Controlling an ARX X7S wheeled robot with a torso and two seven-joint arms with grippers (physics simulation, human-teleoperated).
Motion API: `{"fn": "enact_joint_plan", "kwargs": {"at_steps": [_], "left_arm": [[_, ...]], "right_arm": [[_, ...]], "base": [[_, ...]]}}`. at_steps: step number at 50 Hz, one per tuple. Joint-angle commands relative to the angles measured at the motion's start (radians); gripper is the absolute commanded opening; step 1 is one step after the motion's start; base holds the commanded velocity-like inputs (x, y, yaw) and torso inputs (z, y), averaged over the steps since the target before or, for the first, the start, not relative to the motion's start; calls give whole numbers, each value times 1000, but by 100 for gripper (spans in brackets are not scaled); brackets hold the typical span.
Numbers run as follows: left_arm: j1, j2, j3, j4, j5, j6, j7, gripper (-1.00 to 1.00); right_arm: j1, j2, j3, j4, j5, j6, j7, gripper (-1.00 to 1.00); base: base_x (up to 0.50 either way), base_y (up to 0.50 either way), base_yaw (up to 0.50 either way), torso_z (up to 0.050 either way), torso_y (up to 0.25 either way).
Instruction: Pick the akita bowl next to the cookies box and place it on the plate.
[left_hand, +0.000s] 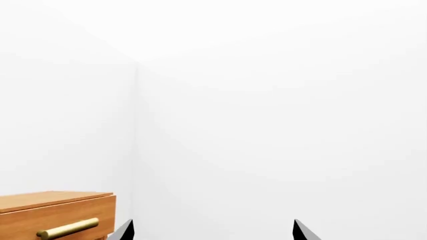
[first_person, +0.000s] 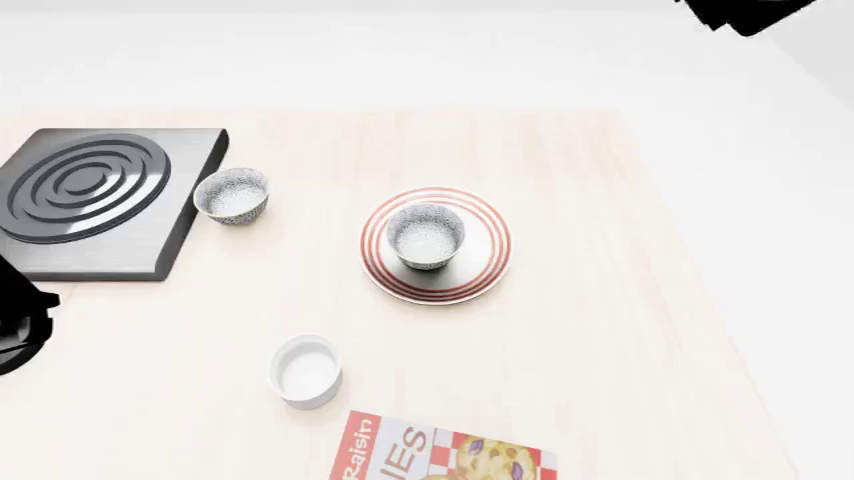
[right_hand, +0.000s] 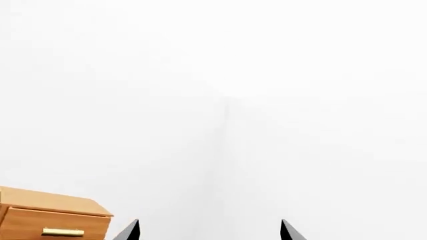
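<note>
The akita bowl (first_person: 426, 235) sits upright on the plate (first_person: 478, 270) mid-table (first_person: 641, 330), well apart from the cookies box (first_person: 447, 453) at the near edge, while both grippers, left (left_hand: 212, 231) and right (right_hand: 210, 230), show fingers spread, holding nothing.

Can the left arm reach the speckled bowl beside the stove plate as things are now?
Probably yes: the bowl stands uncovered on the table's left side, with nothing over it. The left gripper is open, pointing at a wall.

Two speckled bowls (first_person: 232, 195) (first_person: 424, 236), one ringed plate (first_person: 485, 262), one white cup (first_person: 307, 371), one cookies box (first_person: 441, 452), one stove burner (first_person: 96, 200), one wooden drawer (left_hand: 57, 216).
</note>
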Motion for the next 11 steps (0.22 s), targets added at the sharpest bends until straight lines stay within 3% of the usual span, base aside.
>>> {"fn": "enact_joint_plan", "kwargs": {"at_steps": [1, 4, 6, 8, 11], "left_arm": [[9, -7, -17, 16, -5, 1, -6, 100], [14, -11, -25, 20, -8, 2, -8, 100], [14, -13, -26, 20, -8, 2, -9, 100], [13, -13, -22, 19, -7, 2, -10, 100], [9, -17, -21, 22, -12, -1, -14, 100]], "right_arm": [[-271, 601, 318, -462, 188, -565, 233, 100], [-234, 638, 360, -504, 197, -601, 314, 100], [-534, 338, 660, -545, 318, -301, 227, 100], [-801, 291, 960, -563, 451, -62, 273, 100], [-771, 278, 1410, -554, 566, -21, 352, 100]], "base": [[0, 0, 0, 0, 0], [0, 0, 0, 0, 0], [0, 0, 0, 0, 0], [0, 0, 0, 0, 0], [0, 0, 0, 0, 0]]}}
